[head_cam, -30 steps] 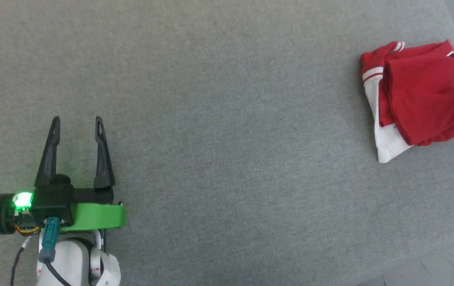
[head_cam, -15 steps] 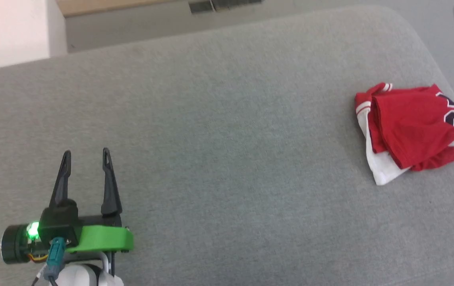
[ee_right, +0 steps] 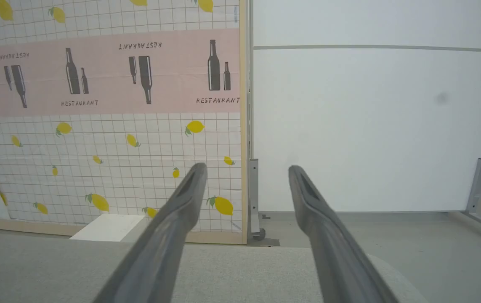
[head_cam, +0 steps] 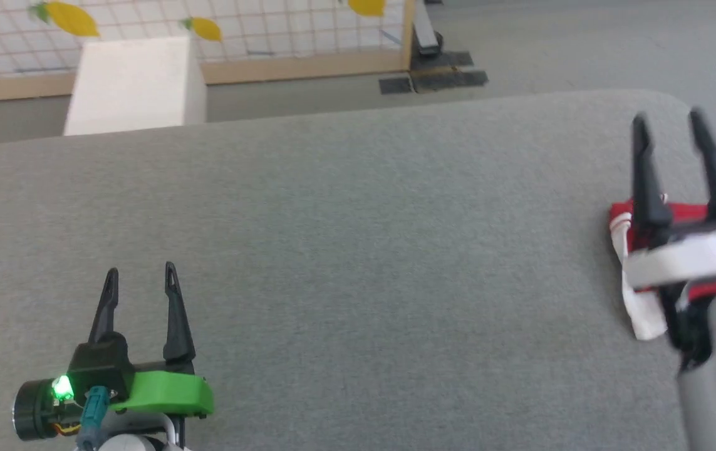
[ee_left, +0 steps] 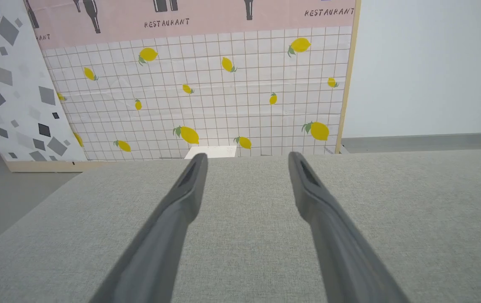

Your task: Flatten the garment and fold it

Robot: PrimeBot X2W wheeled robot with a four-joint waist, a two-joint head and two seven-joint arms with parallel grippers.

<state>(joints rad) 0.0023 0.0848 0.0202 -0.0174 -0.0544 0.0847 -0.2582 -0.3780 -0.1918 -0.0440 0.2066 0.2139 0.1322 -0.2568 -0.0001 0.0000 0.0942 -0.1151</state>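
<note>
The garment (head_cam: 641,313), red with a white part, lies bunched at the right end of the grey cushioned surface (head_cam: 358,250), largely hidden behind my right arm. My right gripper (head_cam: 669,122) hovers above it, open and empty, fingers pointing away toward the far edge. My left gripper (head_cam: 140,274) is open and empty at the lower left, far from the garment. In the left wrist view the left gripper (ee_left: 246,158) has only bare grey fabric between its fingers. In the right wrist view the right gripper (ee_right: 246,170) points over the surface's far edge at a wall.
A white box (head_cam: 129,84) stands on the floor beyond the surface's far edge. Behind it is a lemon-patterned panel (ee_left: 206,97). A white partition on wheeled feet (ee_right: 370,126) stands to the right. The surface's right end is rounded.
The head camera has tilted up, bringing the floor and panel into view. My right arm has come in at the right and now covers most of the garment. The left gripper stays open.
</note>
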